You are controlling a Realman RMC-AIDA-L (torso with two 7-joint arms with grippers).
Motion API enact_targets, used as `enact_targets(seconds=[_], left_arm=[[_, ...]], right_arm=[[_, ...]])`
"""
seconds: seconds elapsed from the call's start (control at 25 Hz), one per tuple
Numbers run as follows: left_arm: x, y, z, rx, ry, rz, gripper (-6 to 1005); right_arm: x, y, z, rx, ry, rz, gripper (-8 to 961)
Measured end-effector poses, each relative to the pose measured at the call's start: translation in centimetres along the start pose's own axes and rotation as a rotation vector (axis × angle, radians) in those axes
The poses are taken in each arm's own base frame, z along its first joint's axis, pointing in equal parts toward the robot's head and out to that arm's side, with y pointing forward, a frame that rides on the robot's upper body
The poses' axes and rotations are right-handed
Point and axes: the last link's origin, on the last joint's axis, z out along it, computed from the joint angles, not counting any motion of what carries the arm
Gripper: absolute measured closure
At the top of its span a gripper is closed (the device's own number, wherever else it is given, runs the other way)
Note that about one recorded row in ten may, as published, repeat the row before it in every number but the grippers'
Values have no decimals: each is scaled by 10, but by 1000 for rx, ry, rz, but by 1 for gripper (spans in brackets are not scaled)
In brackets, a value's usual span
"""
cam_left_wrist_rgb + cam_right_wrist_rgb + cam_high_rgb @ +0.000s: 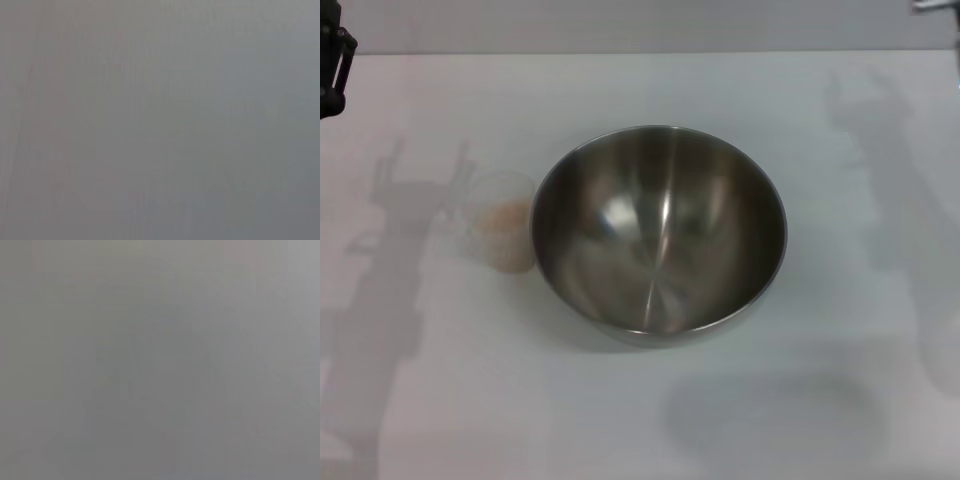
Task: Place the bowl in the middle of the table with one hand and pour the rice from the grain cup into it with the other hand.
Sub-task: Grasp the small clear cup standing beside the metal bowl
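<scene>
Standing just left of the bowl [660, 232], the grain cup [502, 232] nearly touches its rim, so the left gripper [332, 60], only partly visible at the far left corner of the head view, is the nearer arm for it. That gripper's fingers are apart. The right gripper [938, 6] barely shows at the far right corner, partly open. The bowl sits empty near the middle of the table [820, 420]; the rice [506, 218] lies in the cup. Both wrist views show only blank grey.
</scene>
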Motion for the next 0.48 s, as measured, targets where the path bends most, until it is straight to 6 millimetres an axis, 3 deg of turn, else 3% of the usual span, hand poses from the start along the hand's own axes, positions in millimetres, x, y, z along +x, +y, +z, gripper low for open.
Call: enact_targets(seconds=[0.04, 0.16, 0.2, 0.28, 0.32, 0.48], left_arm=[[-3, 0, -1, 1, -22, 1, 271], [-5, 0, -2, 2, -33, 2, 273], [-8, -1, -4, 4, -59, 2, 273], [-11, 0, -6, 4, -78, -3, 274], [-13, 2, -9, 3, -97, -11, 275], [-18, 8, -22, -10, -151, -21, 277]], right_arm=[[10, -15, -10, 37, 38, 64, 406], [17, -23, -16, 52, 65, 92, 391], [26, -36, -29, 59, 106, 131, 386], [29, -40, -36, 58, 119, 147, 376], [31, -51, -52, 56, 118, 151, 371], [32, -65, -73, 71, 120, 115, 350]])
